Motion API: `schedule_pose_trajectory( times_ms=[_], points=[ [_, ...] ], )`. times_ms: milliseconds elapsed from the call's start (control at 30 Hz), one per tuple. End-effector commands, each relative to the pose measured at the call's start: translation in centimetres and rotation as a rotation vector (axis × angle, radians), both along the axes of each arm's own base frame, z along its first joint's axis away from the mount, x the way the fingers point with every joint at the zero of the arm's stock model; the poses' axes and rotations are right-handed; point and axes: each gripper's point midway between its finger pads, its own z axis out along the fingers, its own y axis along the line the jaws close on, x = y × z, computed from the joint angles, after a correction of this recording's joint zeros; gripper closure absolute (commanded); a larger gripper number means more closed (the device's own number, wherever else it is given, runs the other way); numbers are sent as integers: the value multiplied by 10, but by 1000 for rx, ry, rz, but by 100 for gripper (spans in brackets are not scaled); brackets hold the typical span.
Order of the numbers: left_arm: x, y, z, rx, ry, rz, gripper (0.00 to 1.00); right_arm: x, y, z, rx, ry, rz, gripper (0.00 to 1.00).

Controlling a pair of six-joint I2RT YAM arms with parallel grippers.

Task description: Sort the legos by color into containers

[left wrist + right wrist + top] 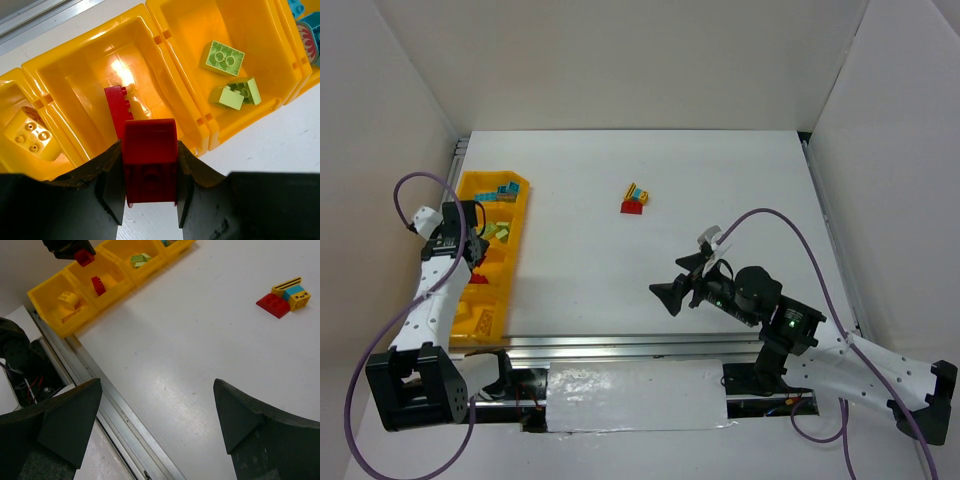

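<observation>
Nearest to us, on the right, the right gripper (155, 410) hangs over the bare table (200, 355), its fingers spread wide with nothing between them. On the left, the left gripper (150, 159) is clamped on a red brick (150, 142) and holds it above the yellow tray (524, 200), roughly over the second compartment from the near end. We cannot tell whether it sits squarely over that compartment.

Along the tray from near to far, we see a yellow brick (31, 132) in the first compartment and a second red brick (116, 107) in the next. Then come pale green bricks (223, 56), and teal pieces (307, 15) in the farthest. Farther out, mid-table and well apart from both arms, lies a clump (637, 198) of red, yellow and teal parts stuck together.

We judge the step in hand to be dropping the held brick with its match. The left fingers need only part, perhaps after centring over the compartment so the brick clears the wall. The clump then likely needs both grippers to pull it apart.
</observation>
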Motion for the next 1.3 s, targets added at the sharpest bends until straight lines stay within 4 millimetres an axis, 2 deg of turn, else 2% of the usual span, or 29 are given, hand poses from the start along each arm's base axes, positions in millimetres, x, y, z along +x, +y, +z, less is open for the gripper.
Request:
schedule_pose_trajectory(
  times_ms=[0,233,367,567,600,633,700,733,800,833,867,933,967,1000,1033,1067,1100,1133,1167,1200,1233,1267],
  points=[
    [-6,8,1,15,-5,55,100,-1,1,8,17,-13,6,0],
    [-4,13,-11,-10,40,71,100,-9,7,16,38,-15,65,0],
    [-6,15,-21,-19,75,89,99,-8,10,11,21,-4,70,0],
    [6,21,-29,-57,46,81,82,-16,18,9,12,0,135,0],
    [7,21,-29,-62,42,82,77,-16,19,8,8,1,137,0],
    [7,22,-29,-61,49,92,63,-16,19,8,6,0,137,0],
    [4,24,-30,-59,62,109,44,-15,19,7,6,0,137,0],
    [3,24,-29,-58,61,115,31,-15,20,7,5,1,137,0],
    [2,23,-29,-58,53,117,14,-13,23,4,0,10,136,0],
    [2,23,-30,-58,54,112,1,-12,25,5,1,11,136,0],
    [4,21,-29,-64,45,103,0,-10,25,4,-3,16,125,0],
    [5,20,-29,-70,43,96,0,-2,29,0,-5,58,86,0],
    [6,18,-28,-81,41,88,1,12,24,-2,-3,72,-5,0],
    [8,17,-24,-82,32,76,1,24,27,-16,-8,146,-82,0],
    [10,15,-19,-91,20,63,0,36,25,-15,-18,182,-161,0],
    [16,8,-10,-112,-21,22,1,53,16,-22,-48,209,-288,0],
    [20,4,-3,-116,-43,-22,1,67,23,-49,-106,296,-369,0],
    [25,-2,5,-129,-77,-63,0,80,22,-43,-143,340,-435,0],
    [29,-16,20,-164,-137,-135,0,89,24,-48,-179,376,-482,0],
    [34,-23,31,-160,-173,-200,1,110,42,-49,-192,416,-544,0],
    [37,-31,41,-163,-211,-260,1,116,41,-61,-263,453,-581,0],
    [39,-47,58,-184,-266,-354,1,134,42,-91,-344,496,-635,0]
  ],
)
